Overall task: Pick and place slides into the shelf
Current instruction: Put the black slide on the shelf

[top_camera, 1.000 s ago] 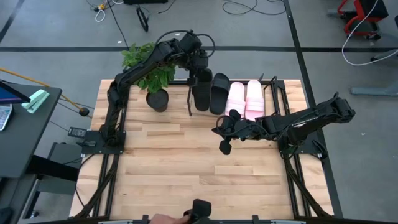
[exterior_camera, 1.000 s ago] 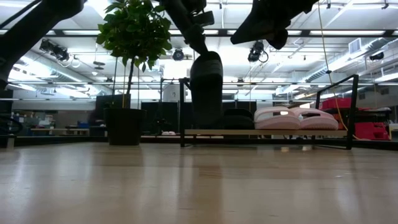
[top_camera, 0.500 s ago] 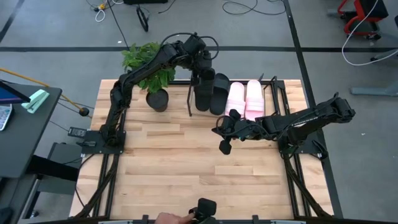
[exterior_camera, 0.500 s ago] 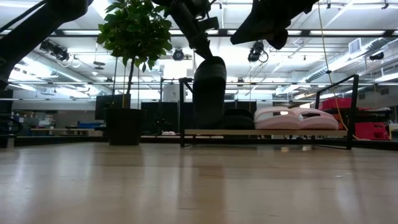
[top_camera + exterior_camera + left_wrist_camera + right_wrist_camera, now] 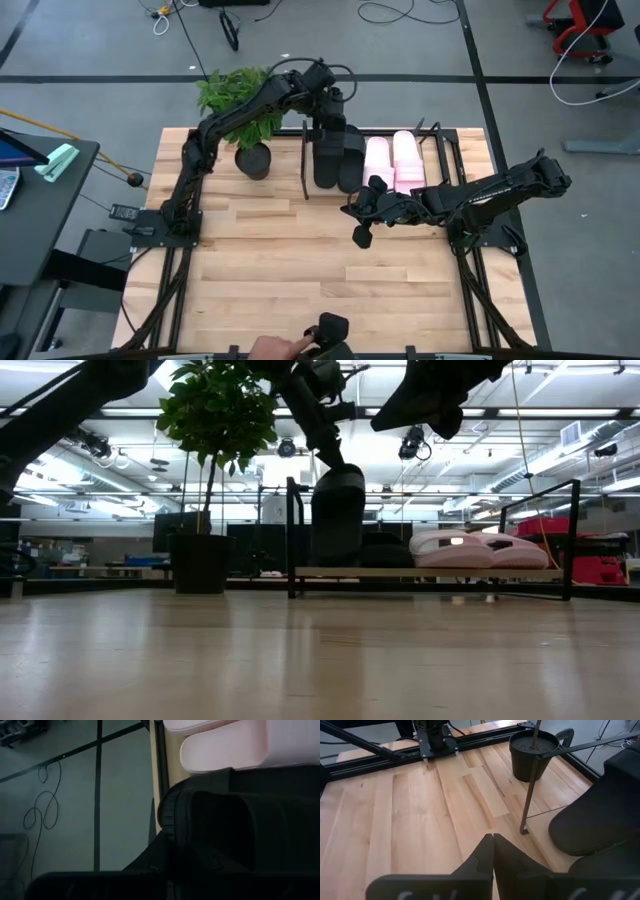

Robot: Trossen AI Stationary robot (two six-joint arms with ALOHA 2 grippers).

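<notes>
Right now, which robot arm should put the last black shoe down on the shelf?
The left. Its gripper already holds the black slide upright over the shelf, beside the other black one. The right gripper is shut and empty, over the table in front.

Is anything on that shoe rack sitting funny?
Yes. One black slide stands up on end at the rack's plant-side end, held by the left gripper. The other black slide and both pink slides lie flat.
</notes>
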